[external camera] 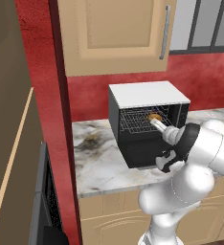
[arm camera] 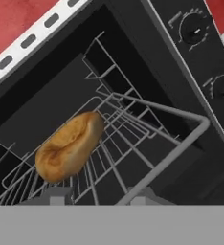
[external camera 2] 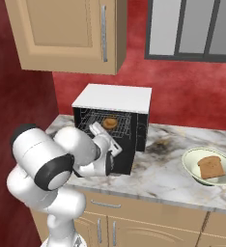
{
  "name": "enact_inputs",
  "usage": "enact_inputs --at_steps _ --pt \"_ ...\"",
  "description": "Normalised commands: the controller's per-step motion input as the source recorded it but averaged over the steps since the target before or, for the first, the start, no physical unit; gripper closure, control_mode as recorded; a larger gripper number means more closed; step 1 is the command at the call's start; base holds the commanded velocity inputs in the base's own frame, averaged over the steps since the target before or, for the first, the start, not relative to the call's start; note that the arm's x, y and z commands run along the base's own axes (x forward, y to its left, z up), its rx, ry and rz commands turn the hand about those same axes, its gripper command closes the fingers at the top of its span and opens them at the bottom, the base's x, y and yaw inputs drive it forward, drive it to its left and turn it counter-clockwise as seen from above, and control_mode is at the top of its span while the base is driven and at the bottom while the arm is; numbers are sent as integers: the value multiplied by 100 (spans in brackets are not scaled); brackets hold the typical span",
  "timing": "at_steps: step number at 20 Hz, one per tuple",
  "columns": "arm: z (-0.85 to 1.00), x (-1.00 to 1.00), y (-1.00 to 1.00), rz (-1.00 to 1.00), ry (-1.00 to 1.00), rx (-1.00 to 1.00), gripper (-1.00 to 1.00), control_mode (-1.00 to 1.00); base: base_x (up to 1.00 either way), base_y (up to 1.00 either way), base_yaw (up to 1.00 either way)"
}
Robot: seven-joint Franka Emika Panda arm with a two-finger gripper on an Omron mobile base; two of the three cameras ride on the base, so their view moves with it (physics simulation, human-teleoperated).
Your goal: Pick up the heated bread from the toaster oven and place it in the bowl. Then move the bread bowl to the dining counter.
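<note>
Reaching into the toaster oven [external camera: 147,122], end effector [arm camera: 98,197] right at the rack with the bread [arm camera: 70,146] in front of it.

Landmark for everything is the toaster oven, sitting on the marble worktop [external camera 2: 173,176] under the wall cabinet [external camera 2: 66,34]. The golden-brown bread lies on the wire rack [arm camera: 133,139] inside the oven, toward the middle, and the 2 fingertips [arm camera: 56,196] poke up just in front of it at the rack's front edge. Jaws look partly apart with a gap between them, nothing held as far as I can see, and whether they touch the bread I can't tell. Off to the right of the oven on the same worktop is the bowl [external camera 2: 190,166], well apart from it, with 1 toasted slice [external camera 2: 211,167] already lying in it. The oven's 2 knobs [arm camera: 195,29] show on its front panel.
</note>
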Motion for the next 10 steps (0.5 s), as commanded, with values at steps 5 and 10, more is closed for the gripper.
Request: enact_inputs --at_steps 5,10 --pt "0 -58 -37 -5 -16 8 100 -100 0 0 0" --pt "0 -47 -23 -2 -12 5 100 -100 0 0 0"
